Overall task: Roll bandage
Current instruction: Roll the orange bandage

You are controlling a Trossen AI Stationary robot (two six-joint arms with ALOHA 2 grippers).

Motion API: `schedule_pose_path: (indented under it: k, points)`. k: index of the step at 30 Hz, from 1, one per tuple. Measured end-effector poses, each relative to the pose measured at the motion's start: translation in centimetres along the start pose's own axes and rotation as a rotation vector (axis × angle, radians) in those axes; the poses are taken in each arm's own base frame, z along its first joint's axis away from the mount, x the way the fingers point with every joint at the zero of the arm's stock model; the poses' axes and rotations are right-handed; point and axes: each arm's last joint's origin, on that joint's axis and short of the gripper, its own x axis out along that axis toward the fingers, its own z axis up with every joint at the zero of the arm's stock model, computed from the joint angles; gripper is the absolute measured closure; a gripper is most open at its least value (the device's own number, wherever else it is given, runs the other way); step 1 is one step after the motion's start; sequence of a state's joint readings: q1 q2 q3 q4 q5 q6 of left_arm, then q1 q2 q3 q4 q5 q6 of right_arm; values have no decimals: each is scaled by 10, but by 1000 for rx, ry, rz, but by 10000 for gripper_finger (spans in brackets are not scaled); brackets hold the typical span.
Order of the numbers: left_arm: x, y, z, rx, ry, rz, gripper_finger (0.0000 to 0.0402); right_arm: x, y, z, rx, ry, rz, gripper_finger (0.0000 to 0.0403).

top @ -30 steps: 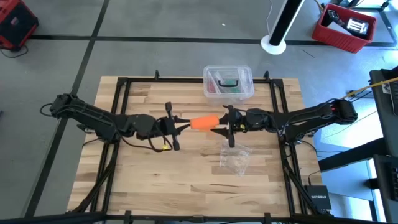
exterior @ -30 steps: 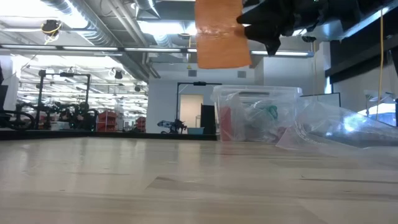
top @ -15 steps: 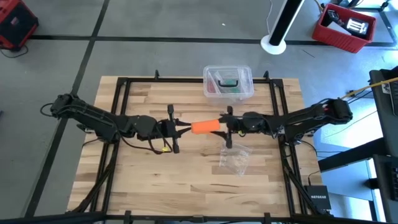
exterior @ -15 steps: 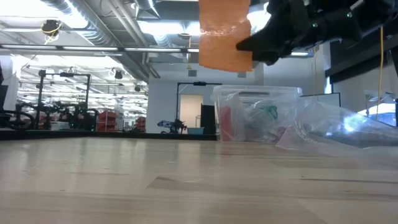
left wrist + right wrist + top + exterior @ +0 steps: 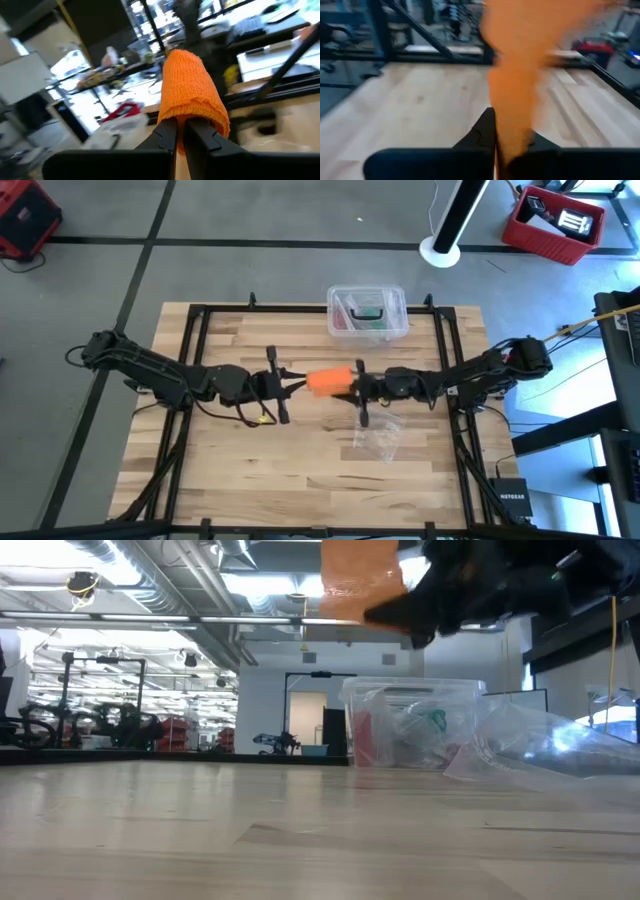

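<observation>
Bandage [image 5: 325,381], a bright orange roll of soft stretchy fabric, hung in the air above the middle of the light wooden table [image 5: 250,470], pinched from both ends: we saw the left gripper [image 5: 297,384] clamped on one end, fingers [image 5: 167,134] nearly together, and the right gripper [image 5: 351,386] closed on the other. Behind it sat a clear plastic box [image 5: 367,312] at the table's far edge; a crumpled clear plastic bag [image 5: 379,435] lay near the right gripper.

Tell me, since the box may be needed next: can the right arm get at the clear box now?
Probably not yet: the right pincer is shut on the bandage, shared with the left pincer. Otherwise the path to the box looks free.
</observation>
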State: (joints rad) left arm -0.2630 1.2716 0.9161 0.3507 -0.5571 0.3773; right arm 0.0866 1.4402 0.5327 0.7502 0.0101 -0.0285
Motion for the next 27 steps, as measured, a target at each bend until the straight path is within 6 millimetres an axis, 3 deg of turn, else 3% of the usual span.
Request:
schedule_pose_path:
  k: [7, 13, 21, 27]
  points:
    - [3, 10, -2, 41, 32, 107, 392, -7, 45, 14, -24, -56, 123, 396]
    - [7, 20, -3, 12, 28, 152, 398, -5, 72, 34, -37, -98, 207, 397]
    - [17, 12, -17, 59, 75, 140, 398, 4, 97, 81, -148, -61, 273, 399]
    - [21, -4, -36, 104, 131, 100, 399, 5, 101, 124, -267, 64, 171, 399]
